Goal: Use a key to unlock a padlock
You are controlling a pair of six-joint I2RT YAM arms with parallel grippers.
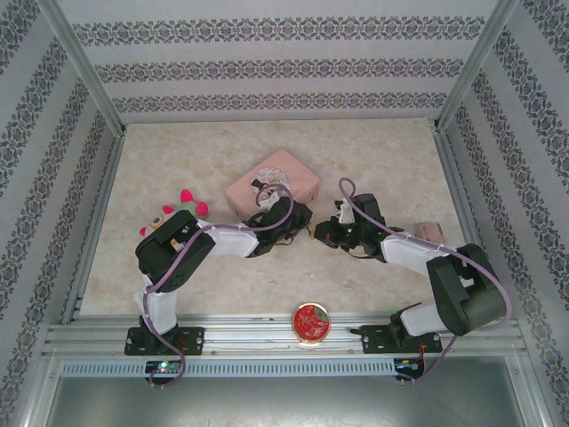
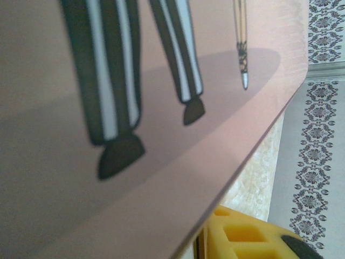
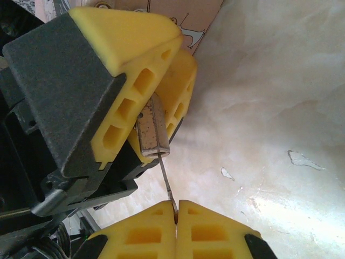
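Observation:
In the right wrist view the small brass padlock (image 3: 153, 132) is clamped between the yellow fingers (image 3: 140, 65) of my left gripper, keyhole end facing the camera. The thin silvery key (image 3: 166, 181) runs from that keyhole end down into my right gripper (image 3: 176, 208), which is shut on its head. The key's tip sits at or in the padlock's keyhole. From above, my left gripper (image 1: 300, 227) and right gripper (image 1: 320, 233) meet tip to tip just in front of the pink box (image 1: 273, 184). The left wrist view has one yellow finger (image 2: 242, 237) beyond the box's edge.
A round red tin (image 1: 311, 322) sits at the near edge between the arm bases. A colourful plush toy (image 1: 182, 209) lies by the left arm's elbow. A small pinkish object (image 1: 431, 231) rests just behind the right arm's forearm. Patterned walls enclose the table.

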